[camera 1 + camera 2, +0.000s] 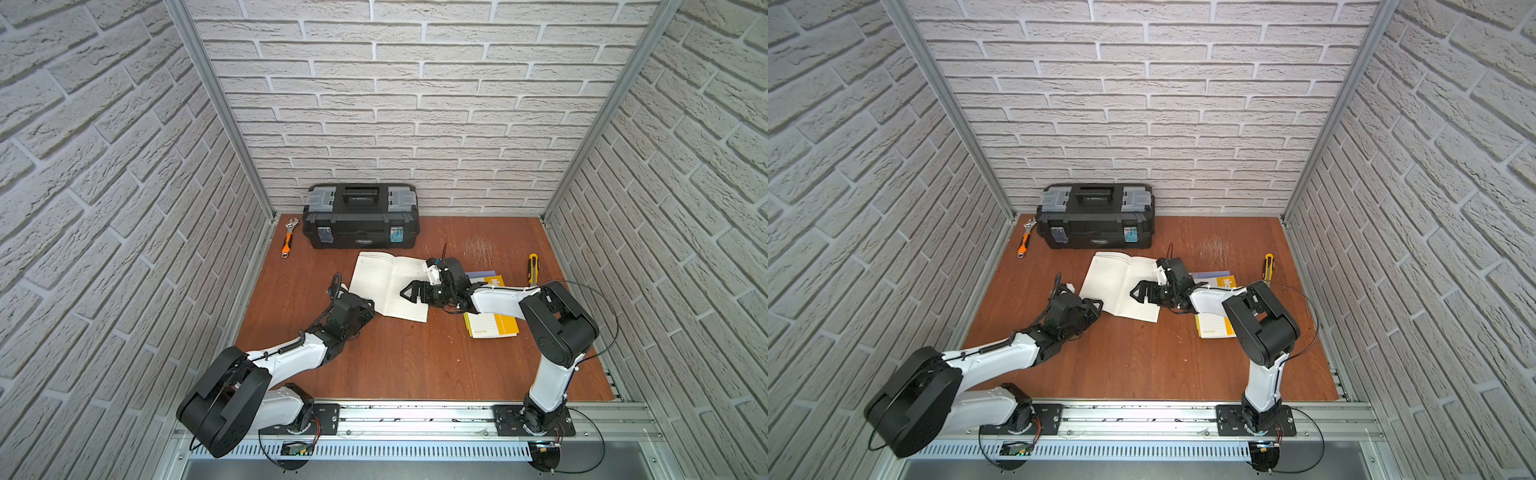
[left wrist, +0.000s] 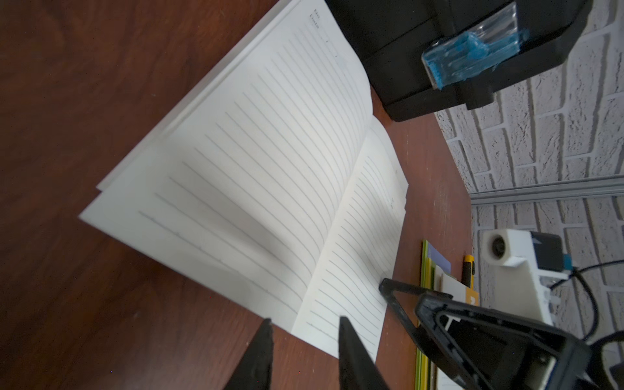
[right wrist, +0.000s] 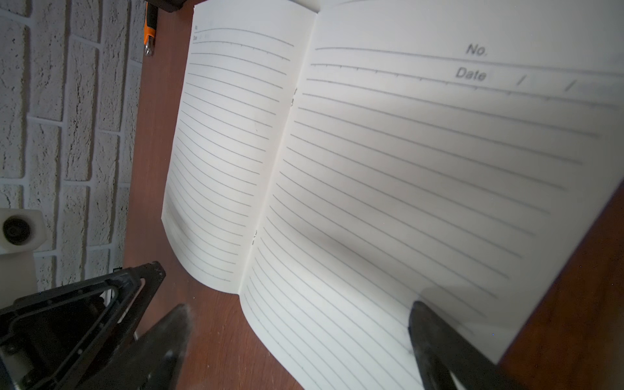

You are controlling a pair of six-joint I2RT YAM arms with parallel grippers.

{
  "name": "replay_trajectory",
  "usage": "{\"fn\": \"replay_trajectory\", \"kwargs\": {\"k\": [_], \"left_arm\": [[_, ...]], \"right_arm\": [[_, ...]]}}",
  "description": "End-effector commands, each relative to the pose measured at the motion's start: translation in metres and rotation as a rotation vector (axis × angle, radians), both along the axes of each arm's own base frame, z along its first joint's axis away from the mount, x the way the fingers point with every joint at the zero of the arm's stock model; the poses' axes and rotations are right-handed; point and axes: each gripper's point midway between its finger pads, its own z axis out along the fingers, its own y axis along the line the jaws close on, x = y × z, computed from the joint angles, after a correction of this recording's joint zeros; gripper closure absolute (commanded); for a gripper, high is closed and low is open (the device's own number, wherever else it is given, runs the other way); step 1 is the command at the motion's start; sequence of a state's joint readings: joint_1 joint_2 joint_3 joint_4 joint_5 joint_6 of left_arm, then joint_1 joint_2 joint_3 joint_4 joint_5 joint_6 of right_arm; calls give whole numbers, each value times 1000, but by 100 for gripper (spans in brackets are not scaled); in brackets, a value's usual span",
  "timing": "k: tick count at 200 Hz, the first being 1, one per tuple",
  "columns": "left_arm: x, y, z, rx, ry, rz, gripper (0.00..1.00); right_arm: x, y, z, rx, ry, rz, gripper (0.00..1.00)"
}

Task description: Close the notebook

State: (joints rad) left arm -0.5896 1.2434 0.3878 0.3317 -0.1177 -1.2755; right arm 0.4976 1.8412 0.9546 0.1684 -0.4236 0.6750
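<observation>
Top views both show a smooth, reddish-brown wood-grain counter (image 1: 395, 365). Nearest on it, the left claw (image 1: 366, 306), black angular plastic, sits at the near left corner of the open white lined-paper notebook (image 1: 380, 282). In the left wrist view its tapered fingers (image 2: 261, 351) stand narrowly apart with nothing between them. The notebook lies mid-counter, pages up and gently bowed toward the spine. Over its right page hovers the right claw (image 1: 409, 292), spread wide and empty. Whether its fingertip (image 3: 425, 324) touches the paper I cannot tell. Beside it, partly under the right arm, lies a stack of thin yellow paper booklets (image 1: 494, 326). Farther back are a slim yellow-and-black utility knife (image 1: 533, 268), an orange-handled steel wrench (image 1: 288, 239), and a boxy black plastic toolbox (image 1: 360, 216) against the white brick-textured wall (image 1: 415, 104).
</observation>
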Motion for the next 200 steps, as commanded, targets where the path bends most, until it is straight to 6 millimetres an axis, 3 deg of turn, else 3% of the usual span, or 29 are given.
{"fn": "replay_trajectory", "kwargs": {"k": [1,67,110,200], "left_arm": [[7,3,10,7,-36,17,66],[-5,-8,-9,-8,92,-9,66],[3,-15,-26,-40,111,-14,66],[22,-14,-10,-19,10,21,65]], "right_arm": [[-5,-2,-5,-24,16,5,0],[-5,-1,-9,-22,25,7,0],[-6,-2,-9,-26,23,9,0],[-6,-5,-13,-35,31,8,0]]}}
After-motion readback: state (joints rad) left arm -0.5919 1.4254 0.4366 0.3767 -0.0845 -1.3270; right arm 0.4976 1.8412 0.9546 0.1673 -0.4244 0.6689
